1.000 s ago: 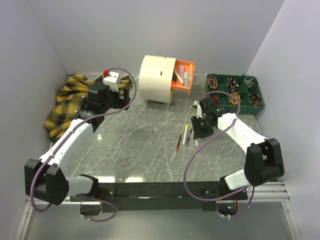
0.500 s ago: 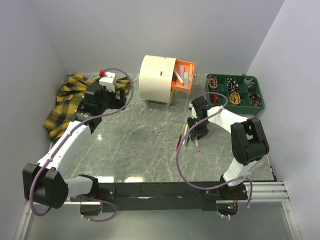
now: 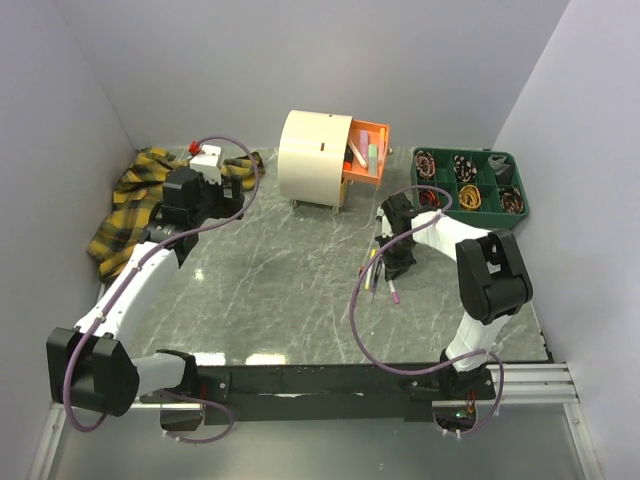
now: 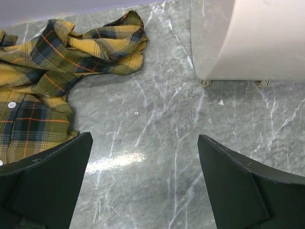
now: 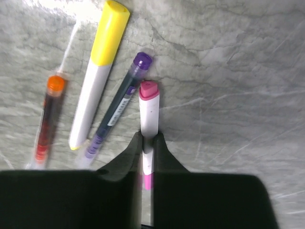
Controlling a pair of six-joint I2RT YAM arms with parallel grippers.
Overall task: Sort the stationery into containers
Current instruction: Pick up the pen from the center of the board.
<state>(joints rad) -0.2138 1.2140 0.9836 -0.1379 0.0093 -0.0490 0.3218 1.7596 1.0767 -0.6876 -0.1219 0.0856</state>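
Right claw (image 5: 148, 143) pinched on pink pen (image 5: 148, 112), low on desk (image 3: 280, 290) beside purple pen (image 5: 119, 102). Risk: thin barrel pivots or slips on lifting. Left claw (image 4: 143, 181) gapes empty. Wrist view shows the grip; overhead shows orange drawer (image 3: 368, 160), green tray (image 3: 470, 182) beyond.

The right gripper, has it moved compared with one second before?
Yes. The right gripper came left and down onto the pens, away from the green tray, and is shut on the pink pen.

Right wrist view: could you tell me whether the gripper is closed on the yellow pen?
No, the right gripper is pinched on the pink pen; the yellow pen lies free beside it.
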